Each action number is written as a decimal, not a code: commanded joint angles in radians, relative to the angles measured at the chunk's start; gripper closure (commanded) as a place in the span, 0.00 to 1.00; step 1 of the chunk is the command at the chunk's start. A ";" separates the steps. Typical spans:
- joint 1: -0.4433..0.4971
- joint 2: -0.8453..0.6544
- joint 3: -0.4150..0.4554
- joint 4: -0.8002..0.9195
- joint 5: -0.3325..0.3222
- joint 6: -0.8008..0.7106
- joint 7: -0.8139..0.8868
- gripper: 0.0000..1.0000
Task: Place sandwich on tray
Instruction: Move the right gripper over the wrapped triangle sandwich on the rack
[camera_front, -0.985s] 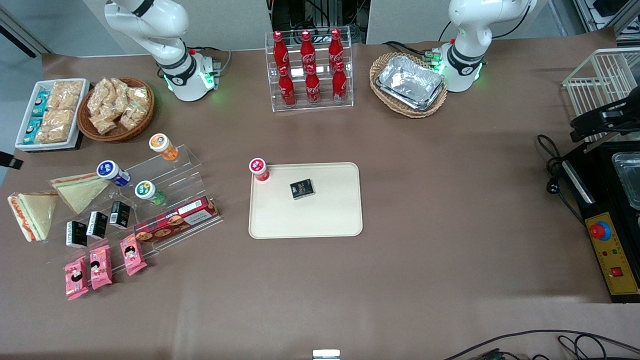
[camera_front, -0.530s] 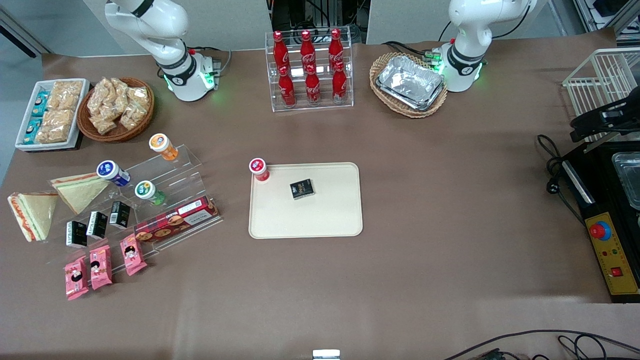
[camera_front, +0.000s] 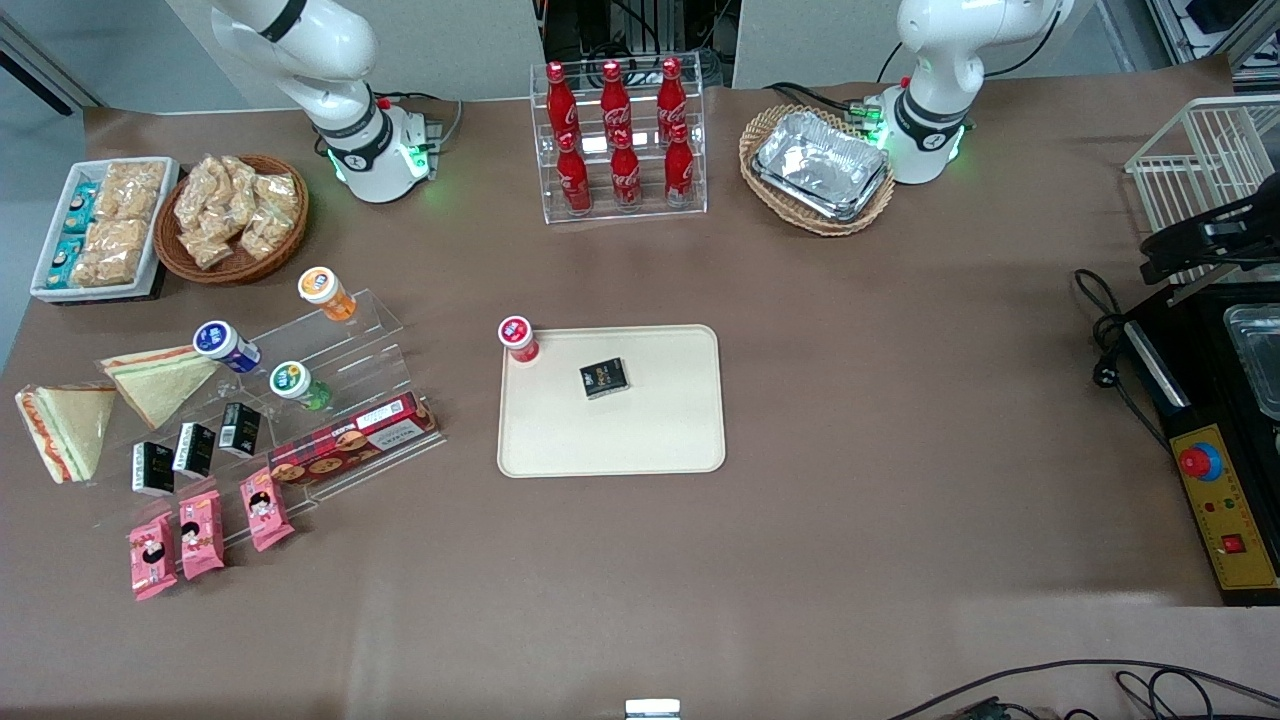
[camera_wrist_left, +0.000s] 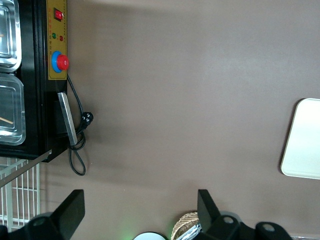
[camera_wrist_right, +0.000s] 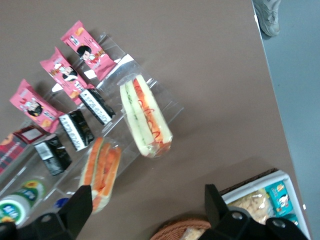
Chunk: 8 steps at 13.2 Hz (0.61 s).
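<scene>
The sandwich (camera_front: 62, 432) is a wrapped triangle of pale bread with a wavy red-orange filling stripe. It sits on an acrylic stand toward the working arm's end, and in the right wrist view the sandwich (camera_wrist_right: 146, 119) shows edge-on. The cream tray (camera_front: 640, 440) sits mid-table, holding a small black box (camera_front: 604, 378) and a red-lidded bottle (camera_front: 518, 340) at one corner; the tray's edge (camera_wrist_left: 302, 140) also shows in the left wrist view. My gripper (camera_wrist_right: 146, 210) hangs high above the sandwiches, open, with nothing between its fingers. The front view does not show it.
A second sandwich (camera_front: 160, 385) lies on the acrylic stand (camera_front: 340, 400) holding bottles, black boxes and a biscuit pack. Pink packets (camera_front: 200, 530) lie nearer the camera. A wicker snack basket (camera_front: 235, 215), a white snack tray (camera_front: 100, 225), a cola rack (camera_front: 620, 140) and foil trays (camera_front: 820, 165) stand farther back.
The working arm's upper link has shifted slightly at the top of the front view. Nothing on the table has moved.
</scene>
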 joint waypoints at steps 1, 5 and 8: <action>-0.017 0.042 -0.001 -0.035 0.007 0.077 -0.083 0.00; -0.017 0.039 -0.001 -0.155 0.007 0.220 -0.138 0.00; -0.017 0.041 -0.001 -0.205 0.009 0.296 -0.152 0.00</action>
